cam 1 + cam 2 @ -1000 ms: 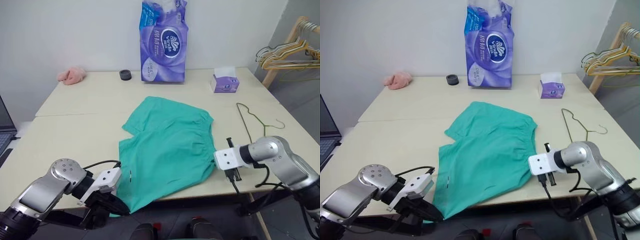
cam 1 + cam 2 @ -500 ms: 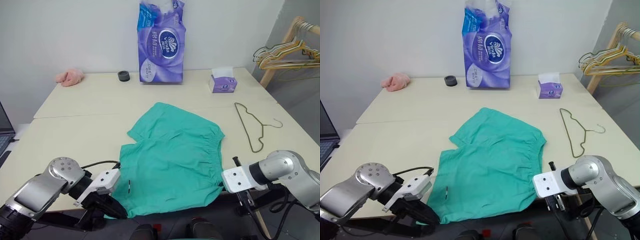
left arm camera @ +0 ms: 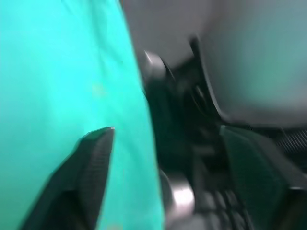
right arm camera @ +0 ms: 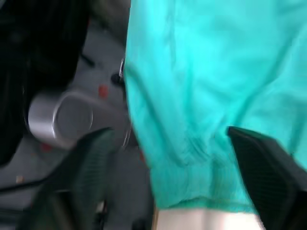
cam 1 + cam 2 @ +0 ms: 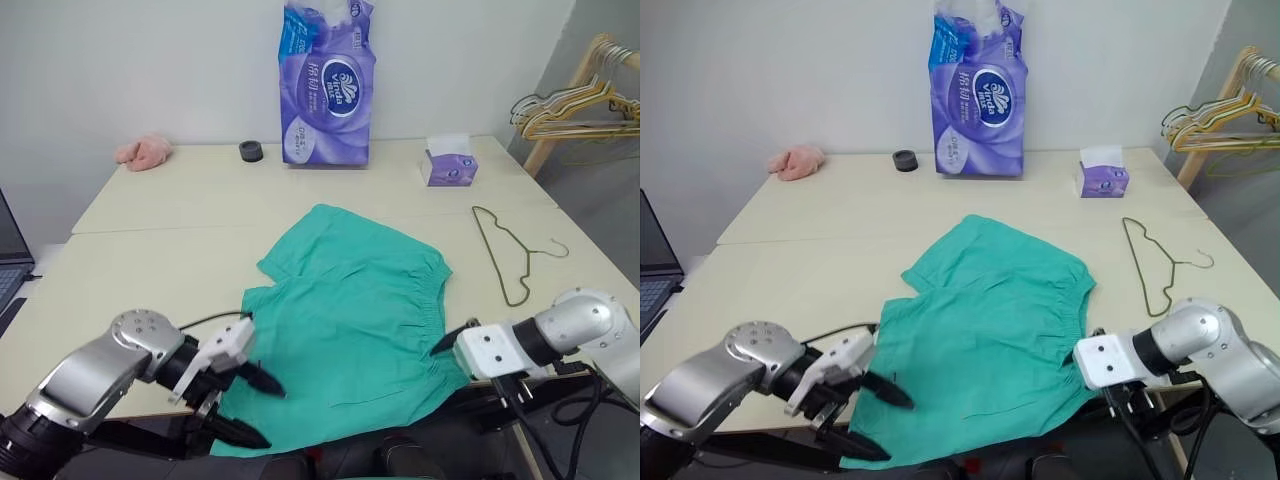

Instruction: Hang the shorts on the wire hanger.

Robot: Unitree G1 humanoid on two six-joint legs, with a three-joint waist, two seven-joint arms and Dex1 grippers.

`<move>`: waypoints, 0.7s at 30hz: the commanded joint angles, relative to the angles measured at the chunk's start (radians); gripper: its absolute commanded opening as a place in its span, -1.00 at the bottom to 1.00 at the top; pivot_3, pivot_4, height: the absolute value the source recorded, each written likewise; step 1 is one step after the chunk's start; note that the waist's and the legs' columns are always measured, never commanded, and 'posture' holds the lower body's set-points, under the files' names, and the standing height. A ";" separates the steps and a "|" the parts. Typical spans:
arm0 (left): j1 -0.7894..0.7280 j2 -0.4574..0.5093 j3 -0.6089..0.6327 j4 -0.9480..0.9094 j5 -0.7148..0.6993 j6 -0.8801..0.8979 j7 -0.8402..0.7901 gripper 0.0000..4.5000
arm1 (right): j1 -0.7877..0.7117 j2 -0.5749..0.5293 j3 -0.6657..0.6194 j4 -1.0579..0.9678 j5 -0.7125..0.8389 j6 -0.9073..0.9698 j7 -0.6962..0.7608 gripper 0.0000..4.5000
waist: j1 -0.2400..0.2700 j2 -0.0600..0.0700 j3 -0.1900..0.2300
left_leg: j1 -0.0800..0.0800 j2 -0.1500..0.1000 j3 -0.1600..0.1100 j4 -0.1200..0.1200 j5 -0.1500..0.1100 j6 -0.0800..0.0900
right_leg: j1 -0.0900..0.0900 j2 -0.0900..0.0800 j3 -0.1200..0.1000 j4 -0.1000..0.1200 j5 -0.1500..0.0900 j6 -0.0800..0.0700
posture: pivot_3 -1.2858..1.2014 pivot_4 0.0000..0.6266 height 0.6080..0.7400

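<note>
The shorts (image 5: pixel 348 312) lie flat on the table (image 5: pixel 150 250), their near edge draped over its front, well apart from the wire hanger (image 5: pixel 503 250) to their right. Both the left gripper (image 5: pixel 245 405) and right gripper (image 4: pixel 168 158) stand wide open, holding nothing. The cloth looks laid out and ready, so the next move probably calls for fetching the hanger.

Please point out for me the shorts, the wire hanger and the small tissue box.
shorts (image 5: pixel 352 300), left eye view, middle of the teal fabric.
wire hanger (image 5: pixel 513 262), left eye view, long side of the wire triangle.
tissue box (image 5: pixel 447 167), left eye view, purple front face.
</note>
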 commanded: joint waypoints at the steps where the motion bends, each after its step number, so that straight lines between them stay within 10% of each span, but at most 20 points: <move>1: -0.140 -0.113 0.106 0.063 -0.074 0.069 0.164 0.99 | -0.101 0.096 -0.126 -0.002 0.158 0.159 -0.128 1.00 | 0.000 -0.001 0.000 | 0.000 0.000 0.000 0.001 0.000 0.000 | 0.000 0.000 0.000 0.000 0.000 0.000 | -0.04 -0.82 1.00; 11: -0.338 -0.311 0.046 0.355 0.346 -0.377 0.519 0.99 | -0.141 0.410 -0.232 0.223 -0.043 0.359 -0.793 1.00 | 0.004 -0.004 0.001 | -0.003 -0.002 0.001 0.004 0.000 -0.001 | -0.001 -0.002 0.003 -0.001 0.007 -0.001 | -0.03 -0.82 1.00; 21: -0.350 -0.352 0.022 0.356 0.259 -0.370 0.330 0.99 | -0.091 0.491 -0.409 0.429 -0.134 0.480 -1.076 1.00 | 0.017 -0.002 0.000 | -0.031 -0.003 0.003 0.007 0.000 -0.002 | -0.032 -0.002 0.005 0.011 0.008 -0.001 | -0.05 -0.81 1.00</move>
